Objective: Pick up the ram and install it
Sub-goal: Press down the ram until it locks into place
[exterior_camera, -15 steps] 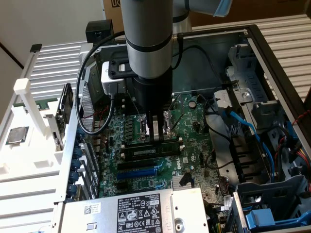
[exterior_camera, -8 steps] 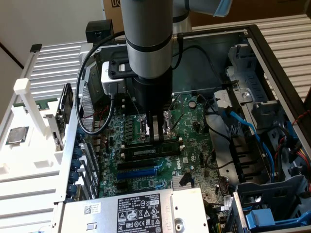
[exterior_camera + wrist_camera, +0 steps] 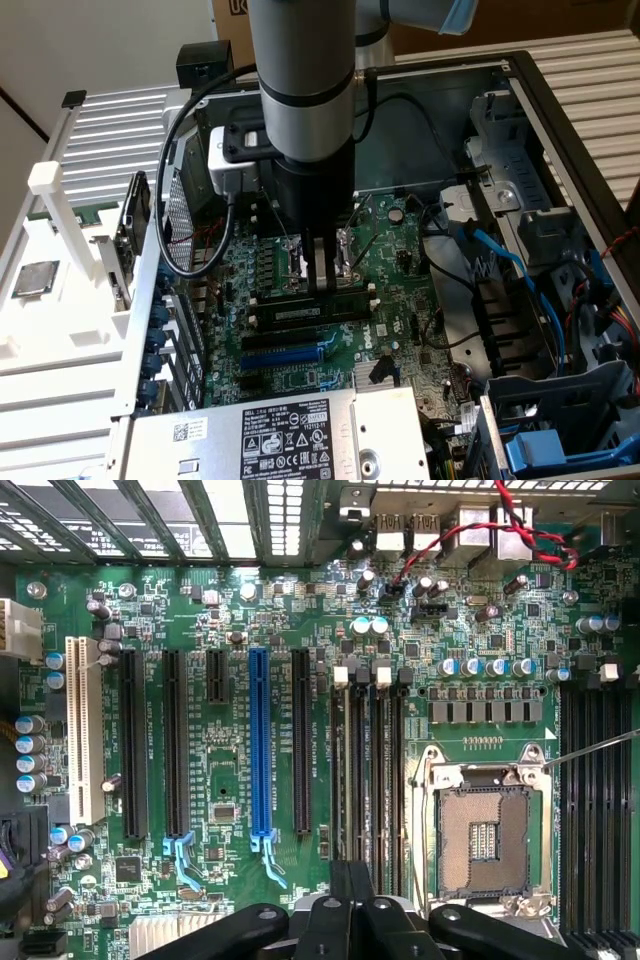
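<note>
Ram point(image 3: 315, 305) lies in a long black slot on the motherboard point(image 3: 300, 375), right beneath my gripper point(image 3: 322, 282) — my fingers are pressed together, tips on its top edge. Just beyond — the open processor socket point(image 3: 487, 837), near the board's middle

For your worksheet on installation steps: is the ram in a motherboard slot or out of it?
In: the ram stands on edge in a slot, with the shut gripper on its top edge.

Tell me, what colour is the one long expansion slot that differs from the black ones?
The expansion slot is blue, clearest in the wrist view.
</note>
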Robot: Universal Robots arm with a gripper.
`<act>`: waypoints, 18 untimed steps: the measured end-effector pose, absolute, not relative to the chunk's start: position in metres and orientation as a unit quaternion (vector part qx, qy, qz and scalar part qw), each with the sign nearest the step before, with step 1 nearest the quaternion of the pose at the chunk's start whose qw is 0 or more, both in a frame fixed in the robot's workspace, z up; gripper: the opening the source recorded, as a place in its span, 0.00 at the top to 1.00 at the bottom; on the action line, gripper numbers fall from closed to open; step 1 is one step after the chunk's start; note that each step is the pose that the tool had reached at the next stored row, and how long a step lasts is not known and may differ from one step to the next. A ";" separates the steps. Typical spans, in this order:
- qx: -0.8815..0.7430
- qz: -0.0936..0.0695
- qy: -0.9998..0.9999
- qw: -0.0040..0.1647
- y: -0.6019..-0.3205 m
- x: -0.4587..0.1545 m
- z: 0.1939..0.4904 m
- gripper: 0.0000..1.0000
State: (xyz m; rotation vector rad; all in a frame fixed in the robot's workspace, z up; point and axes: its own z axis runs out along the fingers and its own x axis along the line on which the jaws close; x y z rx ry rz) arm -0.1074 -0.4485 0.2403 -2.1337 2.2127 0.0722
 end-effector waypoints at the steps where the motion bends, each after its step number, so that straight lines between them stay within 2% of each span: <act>1: -0.694 0.023 0.719 0.034 -0.448 -0.108 0.240 0.90; 18: -0.694 0.023 0.719 0.034 -0.445 -0.114 0.237 0.90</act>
